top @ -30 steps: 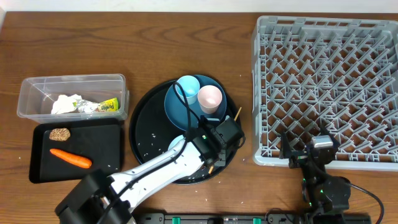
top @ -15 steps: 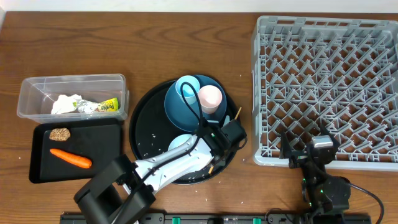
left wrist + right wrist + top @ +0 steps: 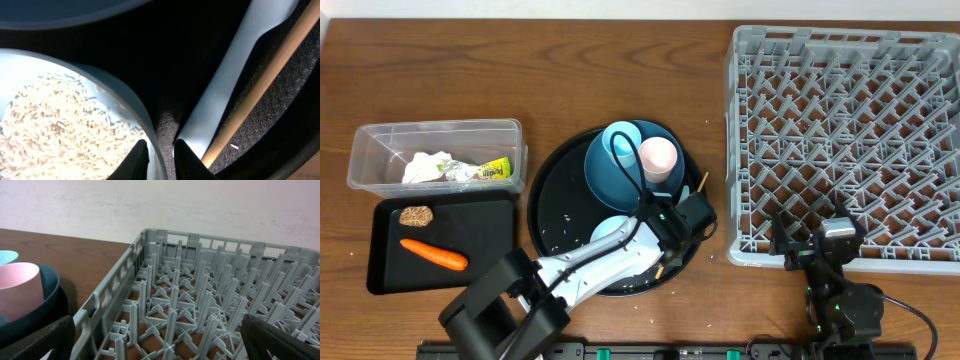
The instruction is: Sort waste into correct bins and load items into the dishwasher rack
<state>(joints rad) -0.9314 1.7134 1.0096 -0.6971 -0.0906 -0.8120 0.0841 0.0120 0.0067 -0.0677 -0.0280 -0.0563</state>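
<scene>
One pink cup (image 3: 657, 157), one light blue cup (image 3: 621, 141), one blue plate (image 3: 605, 172), one white bowl (image 3: 122, 95), one carrot (image 3: 433, 255), one rack (image 3: 840, 130).

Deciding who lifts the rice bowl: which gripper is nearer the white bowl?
Left. The left gripper straddles the white bowl's rim; the right gripper sits open by the dishwasher rack's near edge, well away.

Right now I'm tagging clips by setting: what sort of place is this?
Likely a tabletop staged for dish clearing: a grey dishwasher rack, a white bowl of rice on a round black tray, and a clear tub holding crumpled paper.
</scene>
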